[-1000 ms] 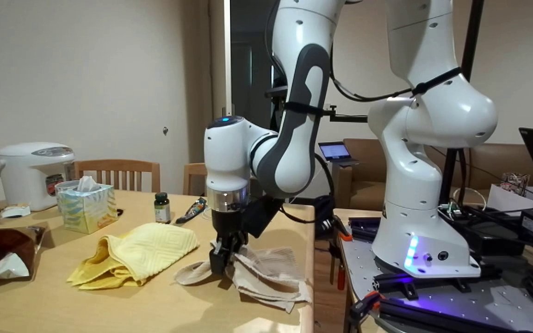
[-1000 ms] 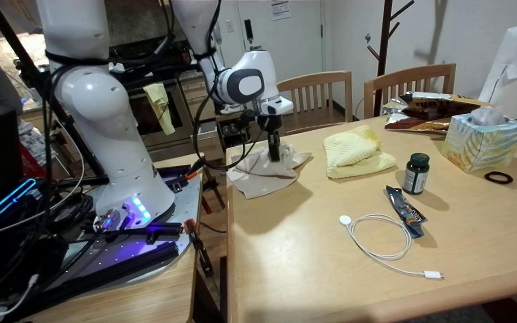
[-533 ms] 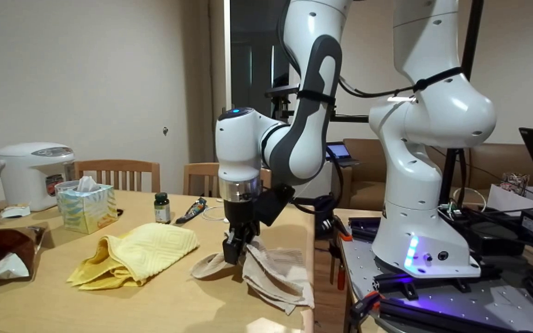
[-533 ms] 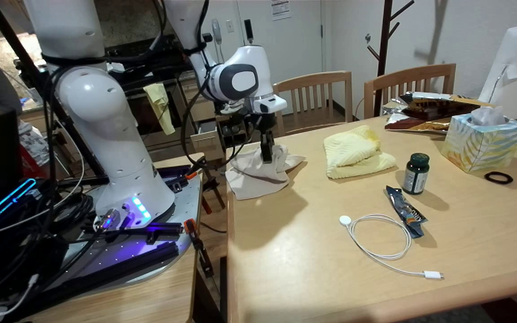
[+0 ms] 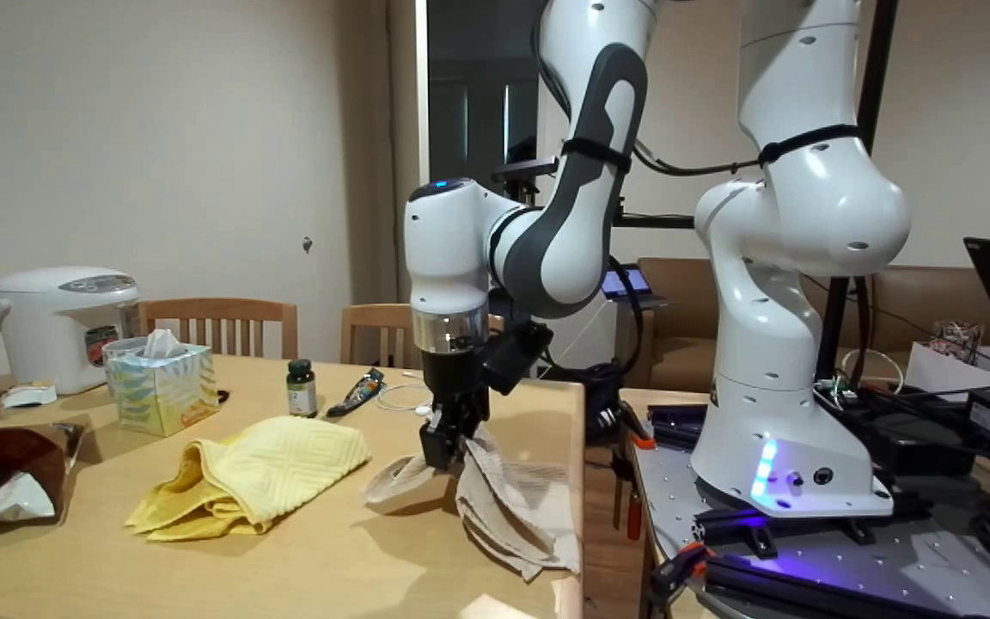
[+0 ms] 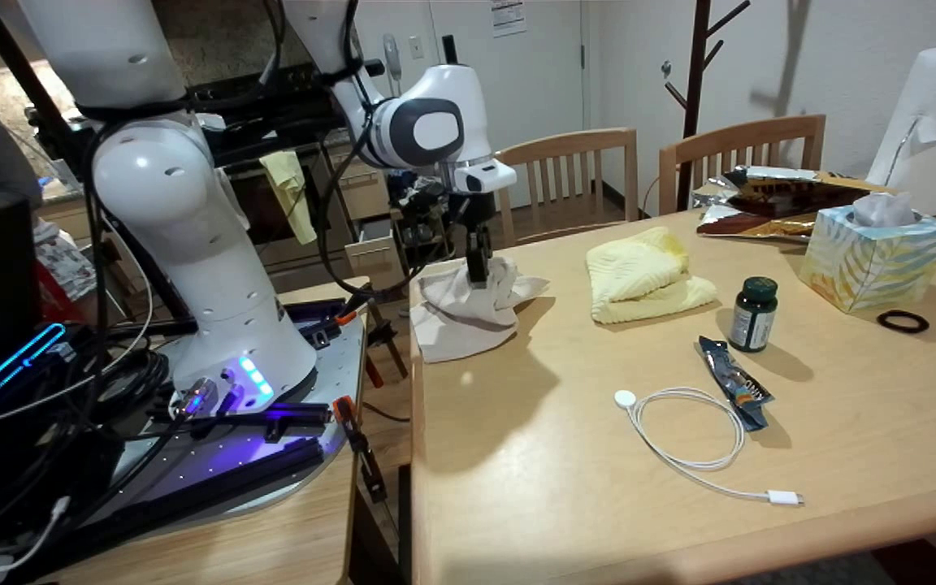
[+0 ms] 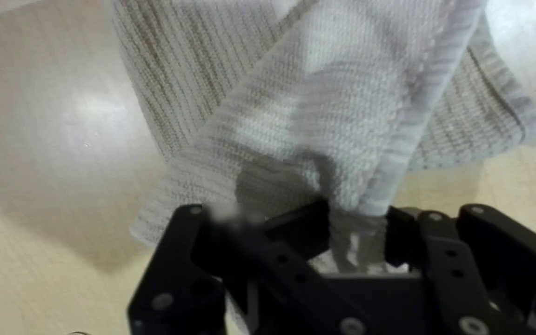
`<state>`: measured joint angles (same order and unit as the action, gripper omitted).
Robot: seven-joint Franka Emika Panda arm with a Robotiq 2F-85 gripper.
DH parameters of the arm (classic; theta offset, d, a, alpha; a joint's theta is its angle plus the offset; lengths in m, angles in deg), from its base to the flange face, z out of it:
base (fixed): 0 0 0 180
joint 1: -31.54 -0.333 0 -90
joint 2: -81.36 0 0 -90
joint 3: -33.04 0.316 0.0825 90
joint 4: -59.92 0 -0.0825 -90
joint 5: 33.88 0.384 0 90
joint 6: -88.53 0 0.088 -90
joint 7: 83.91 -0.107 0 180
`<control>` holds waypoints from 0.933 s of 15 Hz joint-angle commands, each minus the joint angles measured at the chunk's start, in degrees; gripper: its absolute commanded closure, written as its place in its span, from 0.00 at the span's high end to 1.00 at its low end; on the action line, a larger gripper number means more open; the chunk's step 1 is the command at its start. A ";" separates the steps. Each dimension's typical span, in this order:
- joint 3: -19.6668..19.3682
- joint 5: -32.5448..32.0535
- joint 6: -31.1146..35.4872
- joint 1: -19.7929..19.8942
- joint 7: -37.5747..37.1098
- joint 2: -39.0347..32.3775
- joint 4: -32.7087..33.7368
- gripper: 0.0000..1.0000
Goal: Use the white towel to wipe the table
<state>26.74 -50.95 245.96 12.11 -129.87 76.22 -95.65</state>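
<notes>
I have the gripper (image 7: 357,235) clamped on the white towel (image 7: 342,111): in the wrist view its fingers (image 7: 298,228) pinch a fold of the knit cloth from both sides. I take my bearings from the folded yellow towel (image 5: 280,464). On its robot-base side, near but not touching it, the white towel is bunched under my grip, and its loose end spreads over the wooden table (image 6: 582,487) to the edge facing the robot base (image 5: 791,438). A flap toward the yellow towel looks raised in an exterior view, with shadow beneath; I can't tell whether its lowest rim meets the wood.

Near the yellow towel, an upright green bottle (image 6: 753,317) shows in both exterior views, a wrapped snack bar (image 6: 734,382) just beside it. Past the yellow towel, away from the base, I see a patterned tissue box (image 6: 878,252) and crumpled foil bags (image 6: 801,203). Farther that way stand, each in an exterior view, a paper towel roll (image 6: 927,130) and a white water boiler (image 5: 65,331).
</notes>
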 commanded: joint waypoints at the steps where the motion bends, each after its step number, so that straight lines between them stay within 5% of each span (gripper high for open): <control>1: 5.03 2.44 -0.32 4.44 3.68 0.55 -0.08 0.39; 10: 9.62 9.36 1.98 7.25 9.98 -0.75 -0.05 0.97; 14: 10.51 12.57 4.81 7.72 14.00 -2.50 0.42 1.00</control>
<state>35.48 -42.15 248.14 18.14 -120.92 75.37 -95.48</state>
